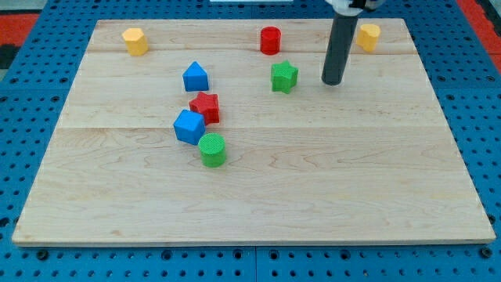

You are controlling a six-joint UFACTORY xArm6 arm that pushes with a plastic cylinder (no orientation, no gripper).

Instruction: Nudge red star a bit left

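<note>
Green cylinder (211, 150) sat nearest; my tip (332, 81) (no jaws) stood well right of red star (205, 107) — best approached from its right, gently.

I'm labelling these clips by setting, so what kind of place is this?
Most likely a robotics lab bench set up for pushing tests. A wooden board lies on a blue perforated mounting surface, small coloured blocks such as the red star are scattered on it, and my tip rests right of the green star.
</note>
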